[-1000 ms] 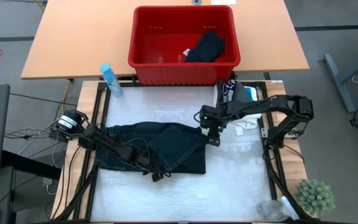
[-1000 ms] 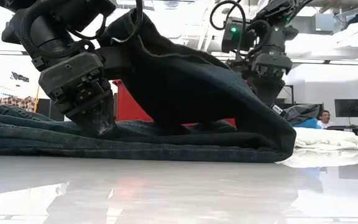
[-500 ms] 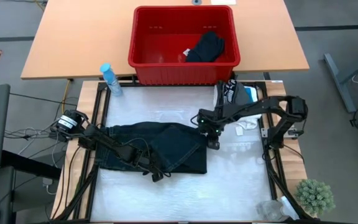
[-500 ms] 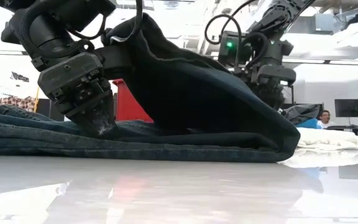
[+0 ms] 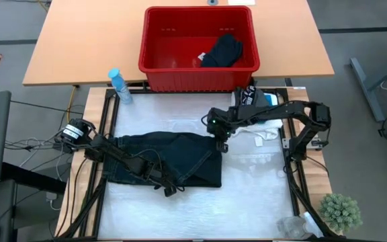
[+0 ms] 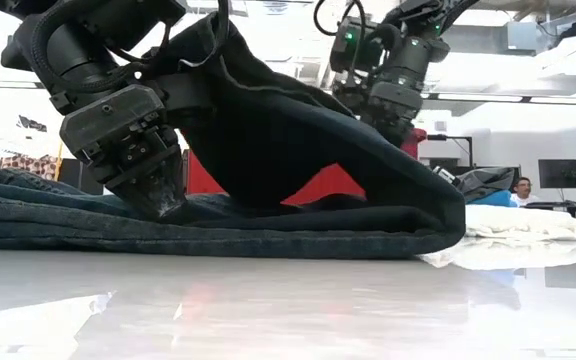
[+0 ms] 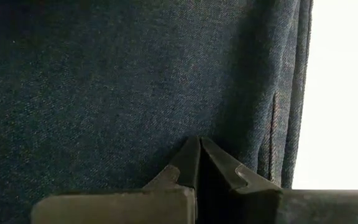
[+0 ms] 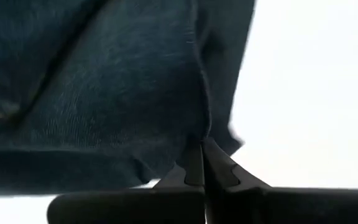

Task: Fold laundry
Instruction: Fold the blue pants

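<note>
Dark denim trousers lie lengthwise across the tabletop; right pincer pinches their raised right edge, left pincer pinching the near hem.

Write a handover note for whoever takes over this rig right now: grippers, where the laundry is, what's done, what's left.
Left gripper: fingers shut on the dark jeans, low at the near edge of the garment.
Right gripper: fingers shut on the jeans' far right corner, holding that part lifted off the table; the low view shows the cloth tented up.
Laundry: jeans lie mid-table, partly doubled over. A black garment sits in the red basket. White cloth and other pieces lie at the table's right edge.
Done: fold started.
Left: lay the raised part down, finish the jeans, then the other pieces.
</note>
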Robot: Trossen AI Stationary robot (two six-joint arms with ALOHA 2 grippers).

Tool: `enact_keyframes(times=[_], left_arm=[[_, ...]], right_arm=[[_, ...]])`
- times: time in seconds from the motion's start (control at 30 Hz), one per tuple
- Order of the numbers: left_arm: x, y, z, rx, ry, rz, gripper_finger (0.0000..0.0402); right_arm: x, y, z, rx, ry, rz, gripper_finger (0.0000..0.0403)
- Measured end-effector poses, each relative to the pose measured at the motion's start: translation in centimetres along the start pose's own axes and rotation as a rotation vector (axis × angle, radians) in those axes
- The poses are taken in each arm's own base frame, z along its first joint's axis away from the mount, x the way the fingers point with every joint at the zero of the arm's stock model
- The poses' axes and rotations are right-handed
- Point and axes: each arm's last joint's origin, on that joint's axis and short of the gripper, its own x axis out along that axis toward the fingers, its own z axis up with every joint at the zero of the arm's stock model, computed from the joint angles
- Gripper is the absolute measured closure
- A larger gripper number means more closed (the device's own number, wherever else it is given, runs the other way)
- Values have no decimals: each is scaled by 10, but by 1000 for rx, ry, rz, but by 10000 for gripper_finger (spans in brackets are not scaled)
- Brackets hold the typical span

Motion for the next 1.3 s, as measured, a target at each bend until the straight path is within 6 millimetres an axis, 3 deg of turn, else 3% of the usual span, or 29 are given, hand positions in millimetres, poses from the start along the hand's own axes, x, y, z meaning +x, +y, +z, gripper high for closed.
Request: enact_keyframes(times=[0.33,0.77,0.97,1.3], left_arm=[[0,0,0,1,3,-8,401],[-8,-1,2,64,38,-71,401],[-50,4,12,74,144,-107,401],[-154,4,56,-18,170,-292,401]], right_arm=[[-7,-10,12,24,-73,-86,388],[-4,19,13,-134,-82,35,203],[-4,17,13,-125,-81,-1,171],[-5,16,21,-126,-161,-6,169]])
